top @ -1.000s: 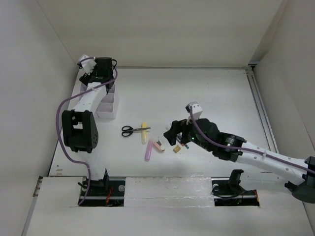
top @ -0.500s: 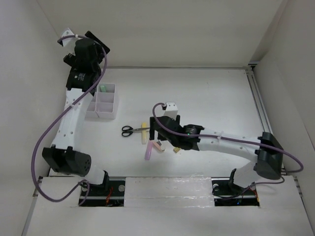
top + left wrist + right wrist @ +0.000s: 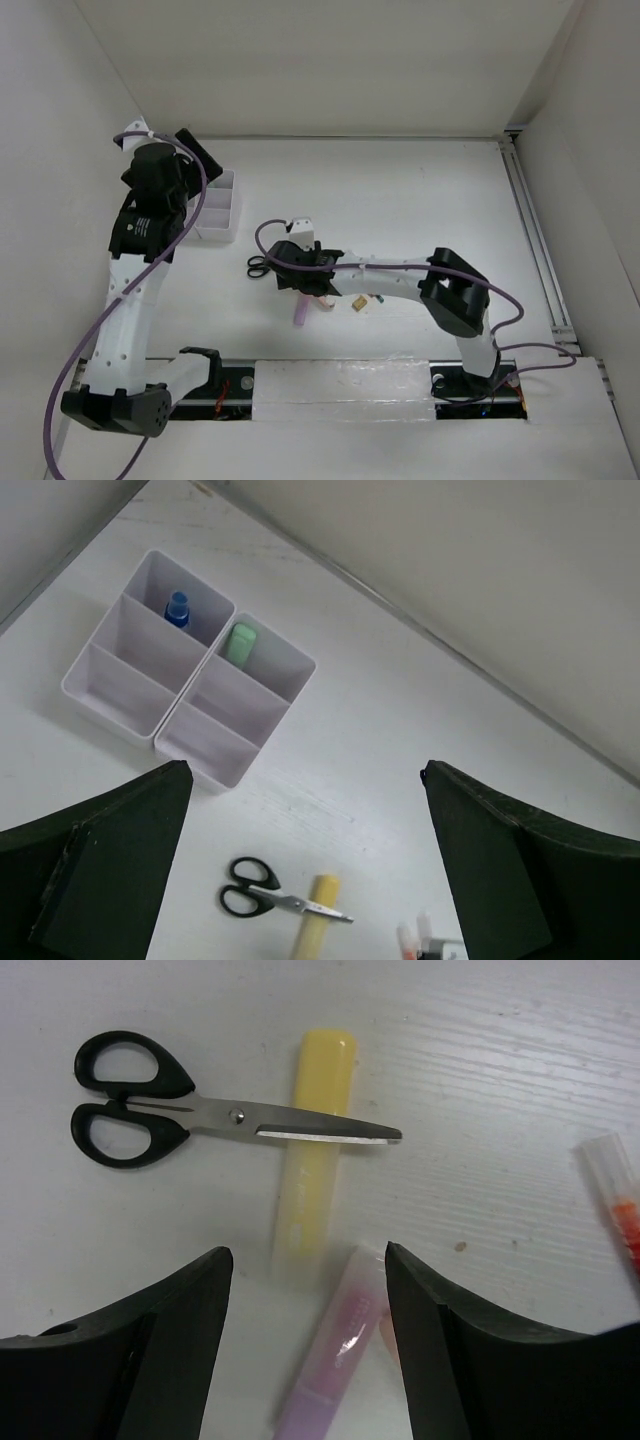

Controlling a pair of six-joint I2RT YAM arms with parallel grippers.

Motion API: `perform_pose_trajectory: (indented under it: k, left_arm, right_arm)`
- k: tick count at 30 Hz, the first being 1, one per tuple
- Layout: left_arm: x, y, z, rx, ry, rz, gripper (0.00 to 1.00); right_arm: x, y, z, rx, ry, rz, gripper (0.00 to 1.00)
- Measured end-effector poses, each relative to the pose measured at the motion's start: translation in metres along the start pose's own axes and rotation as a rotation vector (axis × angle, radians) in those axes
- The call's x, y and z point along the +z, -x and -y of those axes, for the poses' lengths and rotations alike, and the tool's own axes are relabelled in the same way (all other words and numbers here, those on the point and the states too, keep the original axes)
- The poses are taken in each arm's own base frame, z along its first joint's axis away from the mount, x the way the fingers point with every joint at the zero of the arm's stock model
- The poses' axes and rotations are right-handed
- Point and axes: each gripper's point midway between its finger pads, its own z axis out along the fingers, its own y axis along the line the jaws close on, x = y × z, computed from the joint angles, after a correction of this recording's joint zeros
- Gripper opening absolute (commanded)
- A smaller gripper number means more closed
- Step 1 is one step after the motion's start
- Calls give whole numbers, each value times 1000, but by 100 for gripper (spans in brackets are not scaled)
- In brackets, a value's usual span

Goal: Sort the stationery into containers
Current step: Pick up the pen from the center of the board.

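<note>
Black-handled scissors (image 3: 150, 1115) lie across a yellow highlighter (image 3: 312, 1170). A pink highlighter (image 3: 335, 1360) lies just below them. My right gripper (image 3: 307, 1260) is open and empty, low over the two highlighters, with one finger on each side of them. In the top view the right gripper (image 3: 300, 272) hides the yellow highlighter, while the scissors (image 3: 257, 266) and the pink highlighter (image 3: 300, 313) show. My left gripper (image 3: 307, 770) is open and empty, high above the white organizer (image 3: 110, 700). The organizer holds a blue-capped bottle (image 3: 178, 609) and a green highlighter (image 3: 239, 643).
A tan block (image 3: 357, 303) and a red pen (image 3: 620, 1200) lie right of the highlighters. The organizer (image 3: 222, 215) stands at the far left, partly under the left arm. Walls close in the back and both sides.
My right gripper has moved left from the tan block to over the highlighters. My left arm has risen from the organizer and swung back toward the near left.
</note>
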Motion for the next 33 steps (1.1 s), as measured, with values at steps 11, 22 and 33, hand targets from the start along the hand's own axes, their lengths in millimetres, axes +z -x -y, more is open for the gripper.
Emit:
perform_pose_trajectory:
  k: [11,22,33]
  left_arm:
    - [1,-41,-25,82,14,-81,100]
    - [0,-39,-22,84,-9,-69,100]
    - [-1,-44,-17,82,-48,-93,100]
  right_arm:
    - [39,-26,-9,-52,-30,-59,48]
    - [50,-21,-10,-37,-47,-58,0]
    - [43,-12,62,-13,-221,-64,0]
